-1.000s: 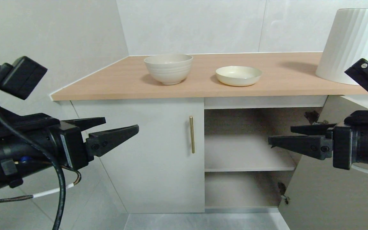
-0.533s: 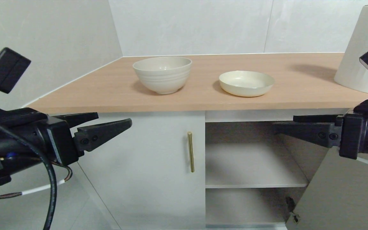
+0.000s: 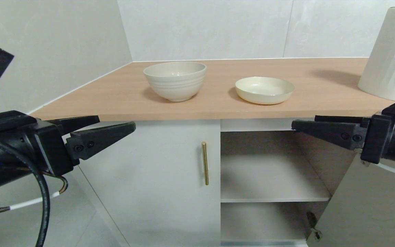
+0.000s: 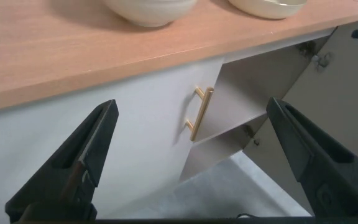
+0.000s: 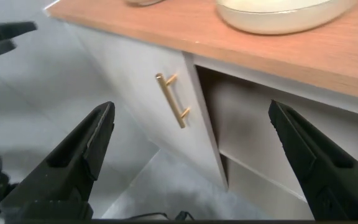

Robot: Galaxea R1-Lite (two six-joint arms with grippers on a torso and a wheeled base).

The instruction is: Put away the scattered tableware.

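A deep cream bowl [image 3: 175,80] and a shallow cream dish [image 3: 264,90] stand side by side on the wooden countertop [image 3: 115,99], bowl to the left. My left gripper [image 3: 117,121] hangs open in front of the cabinet's left side, just below the counter edge. At the same height on the right, in front of the open compartment, my right gripper [image 3: 303,120] is open too. Neither holds anything. In the left wrist view the left gripper [image 4: 191,107] frames the brass handle [image 4: 199,112], below the bowl [image 4: 151,9]. The right gripper [image 5: 191,109] sits below the dish [image 5: 278,15].
The cabinet's left door [image 3: 163,178] is closed, with a brass handle [image 3: 204,163]. Its right door [image 3: 365,206] is swung open, showing a bare shelf [image 3: 269,178] and a lower space. A white ribbed object [image 3: 386,58] stands on the counter at far right. Walls close the corner at left.
The head camera shifted at first, bringing the counter closer. Since then both grippers have risen a little, up to just below the counter edge. Bowl and dish have stayed put.
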